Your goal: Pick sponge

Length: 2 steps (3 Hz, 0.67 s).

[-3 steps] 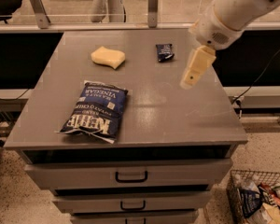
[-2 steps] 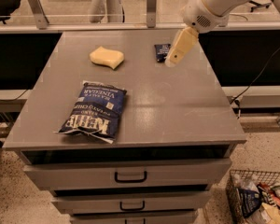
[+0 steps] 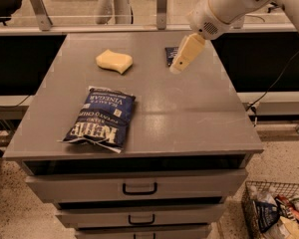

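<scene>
My arm (image 3: 234, 1) is a thick, smooth white shell, rounded like a fat tube. It swells into a bulbous white wrist housing (image 3: 209, 19) with a small patch of dark dots on one side. Below it is my gripper (image 3: 176, 67), cream-yellow, blocky and tapering, above the far right part of the grey desk (image 3: 199, 118).

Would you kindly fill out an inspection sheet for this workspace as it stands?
Surface: grey cabinet top above drawers.
Job's things: sponge lies back left, untouched.
Clutter: chip bag front left; dark blue packet at back, partly behind the gripper.
Grippers: gripper hangs over the back, right of the sponge, apart from it.
Cables: black cable hangs right of the cabinet.
Surroundings: wire basket of items on the floor, lower right.
</scene>
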Tool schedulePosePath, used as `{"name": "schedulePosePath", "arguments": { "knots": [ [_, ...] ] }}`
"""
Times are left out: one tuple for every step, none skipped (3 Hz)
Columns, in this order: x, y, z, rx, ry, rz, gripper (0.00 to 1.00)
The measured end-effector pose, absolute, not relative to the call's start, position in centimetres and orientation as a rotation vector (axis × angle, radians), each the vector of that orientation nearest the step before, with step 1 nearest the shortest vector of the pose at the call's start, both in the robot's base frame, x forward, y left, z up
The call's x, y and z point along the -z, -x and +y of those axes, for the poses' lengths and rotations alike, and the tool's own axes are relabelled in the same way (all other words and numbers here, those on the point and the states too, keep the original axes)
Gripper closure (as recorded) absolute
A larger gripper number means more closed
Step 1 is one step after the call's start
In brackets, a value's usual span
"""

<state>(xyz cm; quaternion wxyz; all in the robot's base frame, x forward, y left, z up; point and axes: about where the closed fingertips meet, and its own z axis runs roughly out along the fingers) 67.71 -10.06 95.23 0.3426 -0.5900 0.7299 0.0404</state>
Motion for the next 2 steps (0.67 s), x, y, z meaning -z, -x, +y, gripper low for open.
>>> {"name": "schedulePosePath", "arguments": {
  "knots": [
    [-92.1, -70.8, -5.8, -0.215, 1.445, 1.869, 0.00],
    [-89.4, -75.1, -1.7, -0.284, 1.330, 1.854, 0.00]
  ]
}}
